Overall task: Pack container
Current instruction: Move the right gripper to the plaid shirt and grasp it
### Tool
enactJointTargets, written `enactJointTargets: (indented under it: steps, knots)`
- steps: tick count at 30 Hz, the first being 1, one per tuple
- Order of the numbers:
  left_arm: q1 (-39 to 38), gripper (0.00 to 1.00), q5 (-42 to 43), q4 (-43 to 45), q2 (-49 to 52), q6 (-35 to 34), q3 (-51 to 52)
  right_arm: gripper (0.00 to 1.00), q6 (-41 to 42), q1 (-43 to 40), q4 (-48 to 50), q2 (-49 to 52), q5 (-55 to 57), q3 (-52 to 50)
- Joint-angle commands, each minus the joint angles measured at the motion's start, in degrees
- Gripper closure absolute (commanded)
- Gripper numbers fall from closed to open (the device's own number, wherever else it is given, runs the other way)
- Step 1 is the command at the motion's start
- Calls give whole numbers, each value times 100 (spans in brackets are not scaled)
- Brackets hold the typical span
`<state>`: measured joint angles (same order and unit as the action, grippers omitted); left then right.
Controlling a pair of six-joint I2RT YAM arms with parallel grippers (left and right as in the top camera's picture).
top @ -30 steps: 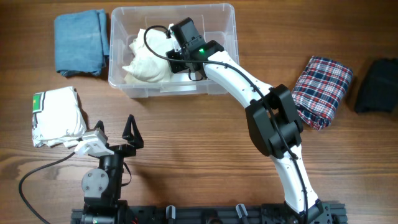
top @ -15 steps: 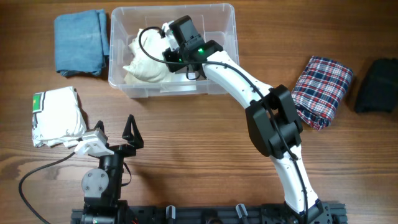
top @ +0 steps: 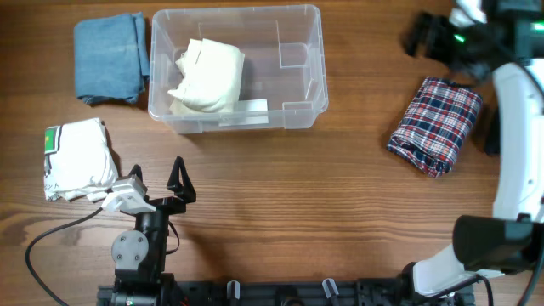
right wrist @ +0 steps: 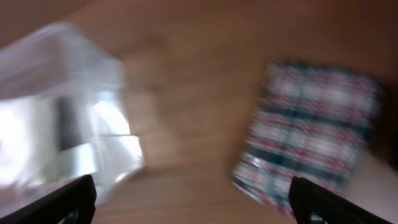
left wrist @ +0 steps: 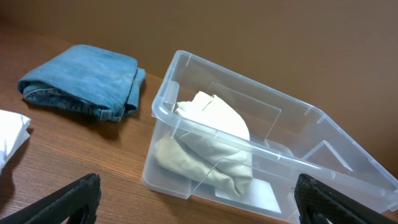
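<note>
The clear plastic container (top: 297, 85) stands at the back of the table, with a cream folded garment (top: 208, 75) lying in its left half. The left wrist view shows the container (left wrist: 163, 106) and the cream garment (left wrist: 211, 130) just ahead. My left gripper (top: 157, 180) rests open near the front edge, nothing between its fingers (left wrist: 68, 202). My right gripper (top: 418, 36) hangs open and empty at the back right, beyond a plaid folded garment (top: 435, 125). Its wrist view is blurred, with the container (right wrist: 62, 112) on the left and the plaid garment (right wrist: 317, 137) on the right.
Folded blue jeans (top: 109, 58) lie left of the container. A white garment with a green tag (top: 78, 159) lies at the front left, close to my left gripper. A dark garment (top: 490, 136) shows partly behind my right arm at the right edge.
My right gripper opened, left the cream garment in the container, and swung out to the back right near the plaid garment. The left arm has not moved.
</note>
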<state>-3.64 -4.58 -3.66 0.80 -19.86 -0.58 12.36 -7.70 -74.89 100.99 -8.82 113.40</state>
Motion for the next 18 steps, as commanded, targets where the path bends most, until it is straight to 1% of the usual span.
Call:
enactJointTargets:
  steps: [1, 3, 4, 7, 12, 14, 18]
  knots:
    - [28, 0, 7, 2, -37, -31, 26, 0, 420, -1154, -118, 129, 122, -721]
    - [28, 0, 7, 2, -37, -31, 26, 0, 426, -1657, 13, 129, 39, -1244]
    - [28, 0, 7, 2, -37, -31, 26, 0, 402, -1943, 221, 129, -63, -1661]
    - [28, 0, 7, 2, -37, -31, 26, 0, 260, -2319, 1025, 129, -203, -2669]
    - [28, 0, 7, 2, -37, -33, 26, 0, 208, -2413, 2474, 153, -435, -3958]
    - [28, 0, 7, 2, -37, -33, 26, 1, -15, -2413, 3001, 181, -769, -4284]
    - [28, 0, 7, 2, -37, -31, 26, 2, -35, -2413, 3611, 199, -782, -4645]
